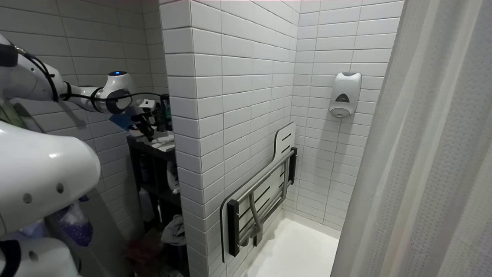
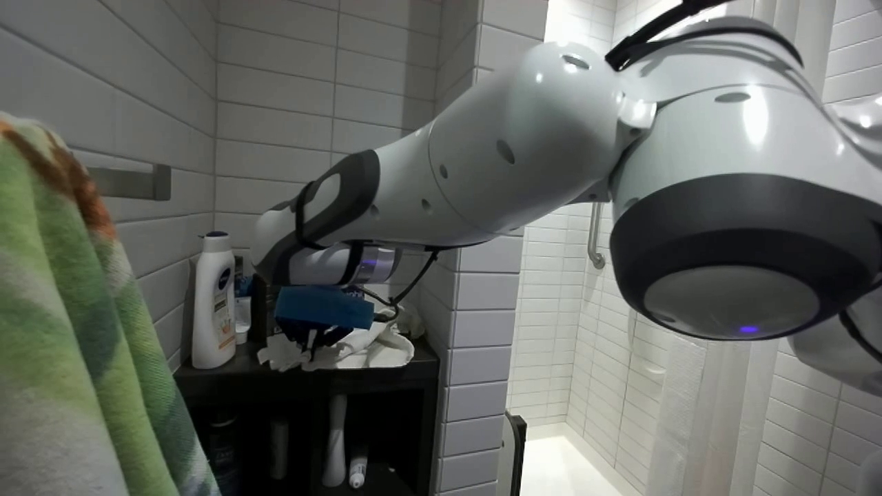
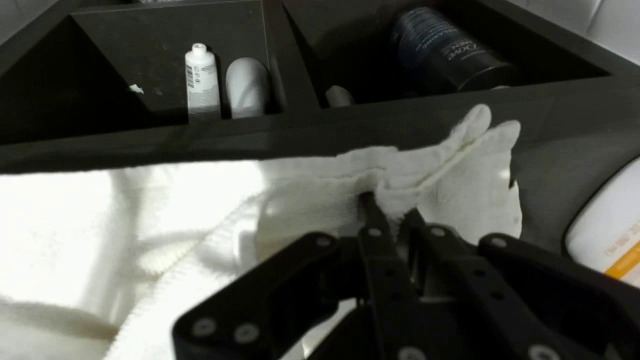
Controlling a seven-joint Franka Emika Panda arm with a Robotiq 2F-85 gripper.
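Pincer (image 3: 390, 206) clamped on white cloth (image 3: 300, 197), bunched in its grip, the rest spread over dark shelf (image 3: 310, 135)

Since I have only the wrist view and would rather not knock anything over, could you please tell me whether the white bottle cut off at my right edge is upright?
Observer: Yes, the white bottle stands upright on the black shelf unit, beside the white cloth.
Operator: Thank you; is there anything close to the gripper that my camera misses?
Observer: A blue piece shows right by it in both exterior views; I cannot tell how it is fixed.
Operator: And could you say whether anything hangs nearby?
Observer: A green and orange towel hangs in the foreground of an exterior view, on the bottle's side.
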